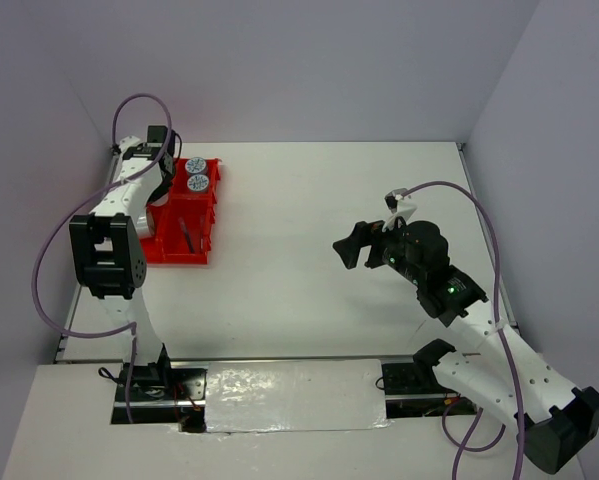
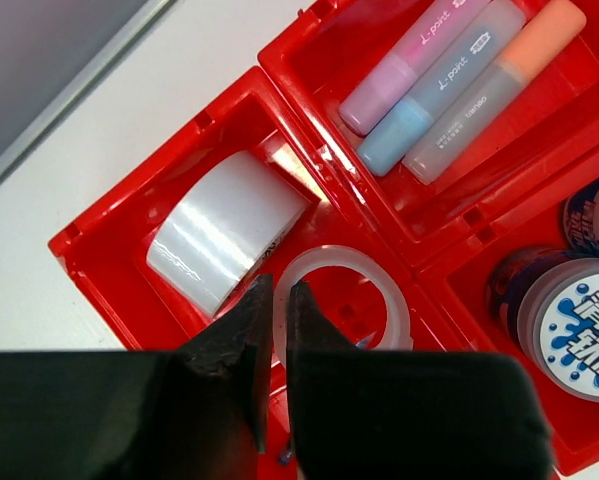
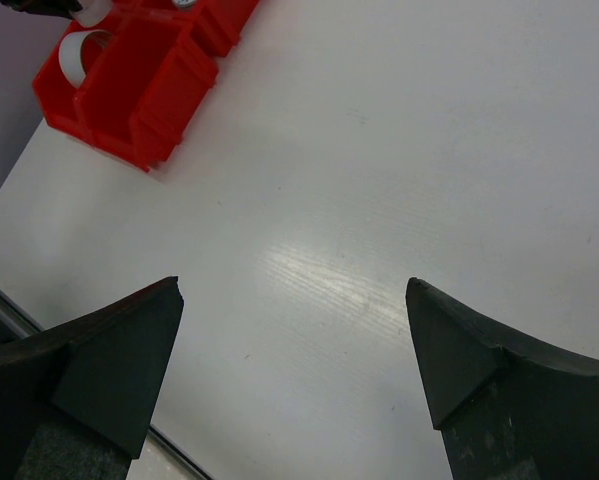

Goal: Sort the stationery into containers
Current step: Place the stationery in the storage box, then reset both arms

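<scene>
Jaws of left gripper [image 2: 277, 300] nearly together, slim gap showing. Rim of clear tape ring [image 2: 344, 252] runs into that gap; still pinched. Ring is held above corner compartment of red tray [image 2: 119, 290], just beside white tape roll [image 2: 224, 230] on its side. Neighbouring compartment holds purple, light-blue, orange-capped markers [image 2: 439, 90]; another holds blue-lidded tubs [image 2: 569, 320]. Right gripper [image 3: 294, 300] spread wide, empty, above table [image 1: 309, 250], well apart from tray. Step judged: depositing tape. Next: spread fingers fully, lift straight up without dragging ring.
</scene>
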